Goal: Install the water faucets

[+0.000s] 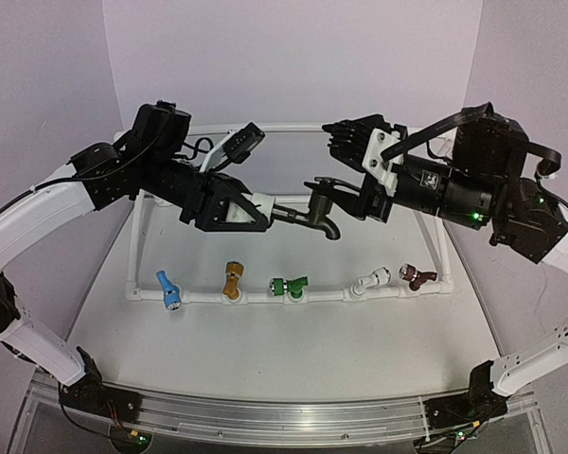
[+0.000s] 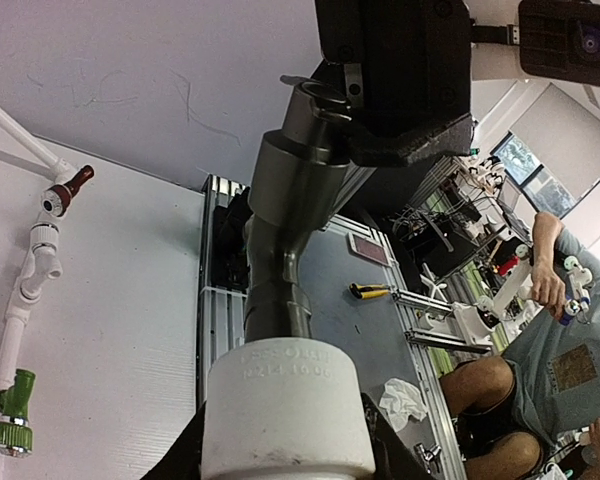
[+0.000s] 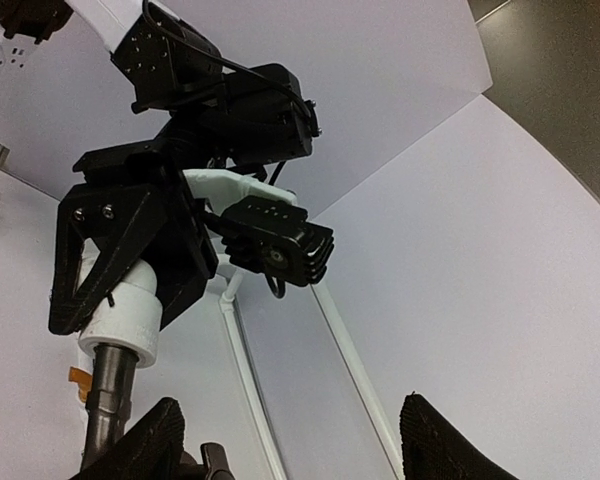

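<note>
- on the worktop, the white pipe frame carries five coloured faucets.
- my left pincer is clamped on the dark grey faucet by its white fitting, held well above the frame.
- my right pincer stands apart at the lever end. i judge this a mid-air regrip, so next it must close squarely there.

Both arms are raised, angled inward. The left gripper is clamped on the dark grey faucet; the right gripper is spread wide.
</note>
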